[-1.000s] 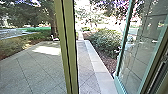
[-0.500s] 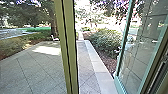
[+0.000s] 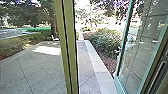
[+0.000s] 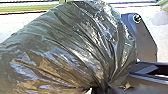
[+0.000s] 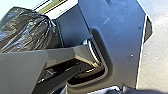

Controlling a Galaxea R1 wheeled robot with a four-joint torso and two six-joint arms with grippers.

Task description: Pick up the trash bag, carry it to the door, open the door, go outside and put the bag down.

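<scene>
Left pincer (image 4: 101, 88): clenched on the gathered neck of the trash bag, where the plastic bunches into tight folds.
Right pincer: released or clenched, I cannot tell.
Trash bag (image 4: 75, 47): in the left pincer, dark, shiny and full, its creases fanning out from the neck; brownish tones show on part of its side in the left wrist view. The right wrist view also has it, beyond a grey part of the robot.
Door (image 3: 121, 42): standing open on the robot's right, a glass leaf in a blue-green frame, with lines and pale reflections across the pane.
Upright post (image 3: 67, 45): yellow-green with dark seams, slightly tilted in the head view, left of the gap beside the door.
Paving (image 3: 40, 67): grey, crossed by diagonal joints, with a bright sunlit patch (image 3: 47, 50) farther out.
Pale edging (image 3: 96, 61): a strip running away between the paving and a brown planting bed (image 3: 107, 62).
Shrub (image 3: 105, 41): green and bushy, in that bed.
Tree trunk (image 3: 53, 27): beyond the paving, left of the post.
White object (image 3: 54, 38): small, near the trunk; too blurred to name.
</scene>
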